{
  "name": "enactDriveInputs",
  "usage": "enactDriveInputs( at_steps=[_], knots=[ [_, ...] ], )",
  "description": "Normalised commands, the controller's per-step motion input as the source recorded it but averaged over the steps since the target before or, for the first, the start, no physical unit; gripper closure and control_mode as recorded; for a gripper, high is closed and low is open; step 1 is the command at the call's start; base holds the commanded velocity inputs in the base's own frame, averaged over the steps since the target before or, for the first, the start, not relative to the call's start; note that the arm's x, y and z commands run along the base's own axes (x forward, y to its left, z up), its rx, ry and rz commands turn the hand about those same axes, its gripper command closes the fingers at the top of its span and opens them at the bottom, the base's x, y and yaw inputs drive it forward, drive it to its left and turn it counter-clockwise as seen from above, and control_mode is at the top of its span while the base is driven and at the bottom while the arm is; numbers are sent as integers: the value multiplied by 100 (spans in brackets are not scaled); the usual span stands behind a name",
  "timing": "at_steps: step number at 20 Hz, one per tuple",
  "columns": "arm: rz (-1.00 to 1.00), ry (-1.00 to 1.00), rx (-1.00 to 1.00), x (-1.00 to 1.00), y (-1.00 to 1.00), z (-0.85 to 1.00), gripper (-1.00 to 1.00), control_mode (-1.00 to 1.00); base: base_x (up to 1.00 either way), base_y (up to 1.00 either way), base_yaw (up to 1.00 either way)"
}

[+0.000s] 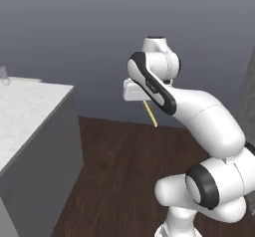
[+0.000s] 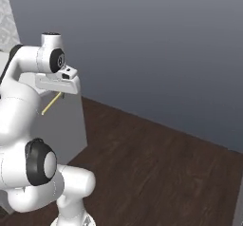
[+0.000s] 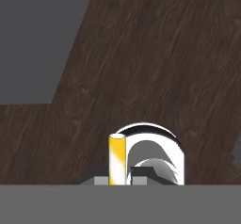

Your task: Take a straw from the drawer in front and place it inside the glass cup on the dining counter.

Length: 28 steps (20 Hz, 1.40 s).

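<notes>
My gripper [image 1: 144, 101] is shut on the straw [image 1: 150, 113], a thin pale yellow stick slanting down from the hand above the floor. The right base view has the straw [image 2: 51, 103] hanging under the gripper [image 2: 59, 94], in front of the counter's grey side. Seen from the hand, the straw [image 3: 117, 158] rises between the fingertips of the gripper [image 3: 120, 178]. The clear glass cup [image 1: 4, 75] stands far left on the white marble dining counter [image 1: 25, 116], well away from the hand. The drawer is out of view.
Dark wood floor [image 1: 114, 171] stretches between the arm and the counter. A plain grey wall [image 2: 156, 44] closes the back. The counter's grey panelled side [image 2: 66, 125] stands just beyond the arm.
</notes>
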Motion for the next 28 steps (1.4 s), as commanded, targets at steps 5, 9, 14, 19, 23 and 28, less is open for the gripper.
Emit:
enactDriveInputs(
  at_steps=[5,9,14,19,23,28],
  knots=[
    [0,0,0,0,0,0,100,100,100,-29,33],
    [0,0,0,0,0,0,100,100,100,-36,36],
    [0,0,0,0,0,0,100,100,100,-41,38],
    [0,0,0,0,0,0,100,100,100,-45,42],
    [0,0,0,0,0,0,100,100,100,-43,47],
    [0,0,0,0,0,0,100,100,100,-43,53]
  ],
)
